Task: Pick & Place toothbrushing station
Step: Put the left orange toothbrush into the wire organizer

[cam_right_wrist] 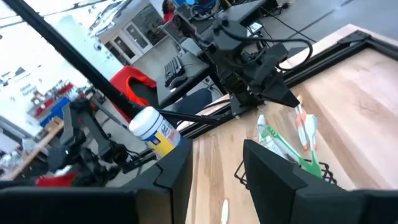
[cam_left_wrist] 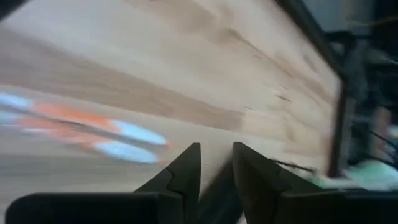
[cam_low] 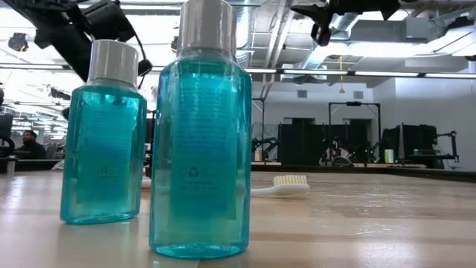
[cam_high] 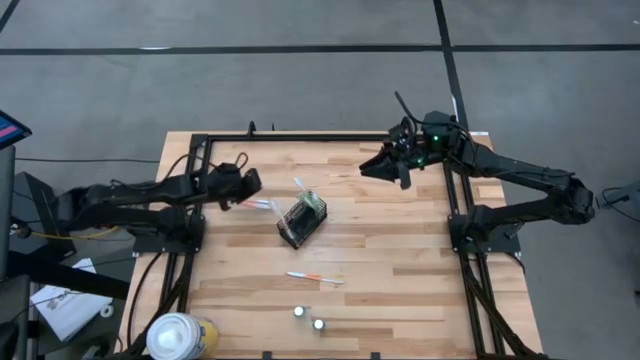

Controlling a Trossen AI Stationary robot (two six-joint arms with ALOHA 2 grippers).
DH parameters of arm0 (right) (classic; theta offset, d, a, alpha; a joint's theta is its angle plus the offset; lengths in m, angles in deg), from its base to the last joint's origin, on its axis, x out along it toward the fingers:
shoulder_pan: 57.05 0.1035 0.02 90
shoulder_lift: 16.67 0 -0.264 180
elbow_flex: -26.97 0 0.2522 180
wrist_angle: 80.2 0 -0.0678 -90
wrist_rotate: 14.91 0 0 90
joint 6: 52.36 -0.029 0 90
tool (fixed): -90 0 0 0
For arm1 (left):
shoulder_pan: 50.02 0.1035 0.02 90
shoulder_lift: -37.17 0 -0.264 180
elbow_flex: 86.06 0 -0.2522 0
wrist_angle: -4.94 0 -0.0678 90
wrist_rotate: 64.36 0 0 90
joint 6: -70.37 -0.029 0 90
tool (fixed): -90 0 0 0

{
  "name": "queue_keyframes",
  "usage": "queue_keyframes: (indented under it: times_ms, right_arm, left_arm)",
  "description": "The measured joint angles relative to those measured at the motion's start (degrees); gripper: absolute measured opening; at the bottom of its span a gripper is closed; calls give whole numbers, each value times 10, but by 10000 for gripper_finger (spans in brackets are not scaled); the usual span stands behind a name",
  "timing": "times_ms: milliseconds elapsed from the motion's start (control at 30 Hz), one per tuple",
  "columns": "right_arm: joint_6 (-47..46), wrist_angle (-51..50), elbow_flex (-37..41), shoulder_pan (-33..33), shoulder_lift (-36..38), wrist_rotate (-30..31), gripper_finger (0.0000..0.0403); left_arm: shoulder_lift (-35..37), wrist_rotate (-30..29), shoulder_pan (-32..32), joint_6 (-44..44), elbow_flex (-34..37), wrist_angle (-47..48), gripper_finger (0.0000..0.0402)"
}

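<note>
The black wire-mesh holder (cam_high: 302, 222) stands mid-table with a green-and-white toothbrush (cam_high: 300, 187) sticking out of it; it also shows in the right wrist view (cam_right_wrist: 314, 171). An orange-pink and white toothbrush (cam_high: 258, 204), perhaps two side by side, lies on the wood left of the holder. My left gripper (cam_high: 252, 186) hovers just by it, slightly open and empty; the brush shows blurred beside its fingers (cam_left_wrist: 81, 124). Another toothbrush (cam_high: 315, 278) lies nearer the front. My right gripper (cam_high: 372, 168) is open and empty, raised at the far right.
Two blue mouthwash bottles (cam_low: 199, 134) (cam_low: 104, 138) stand close to the low camera, near the table's front (cam_high: 309, 318). A white-and-yellow round container (cam_high: 180, 336) stands at the front left corner. A black frame (cam_high: 330, 137) runs along the table's far edge and sides.
</note>
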Motion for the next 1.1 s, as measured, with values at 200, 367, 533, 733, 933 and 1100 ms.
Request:
queue_keyframes:
  times_ms: [200,367,533,733,933,1100]
  right_arm:
    - [14,0,0,-3,0,-20,133]
    - [23,0,0,-4,0,-61,133]
    - [29,0,0,-3,0,-92,132]
    - [45,-44,0,-9,0,-89,137]
    - [82,-60,0,-16,0,-129,139]
    - [96,-60,0,-35,0,-181,134]
  left_arm:
    - [2,-34,0,137,0,101,88]
    - [-11,-95,18,205,0,101,89]
    - [-6,-95,44,216,0,89,133]
    - [-6,-121,68,230,0,86,221]
    - [-6,-102,63,327,0,86,264]
    - [-9,-91,63,389,0,115,256]
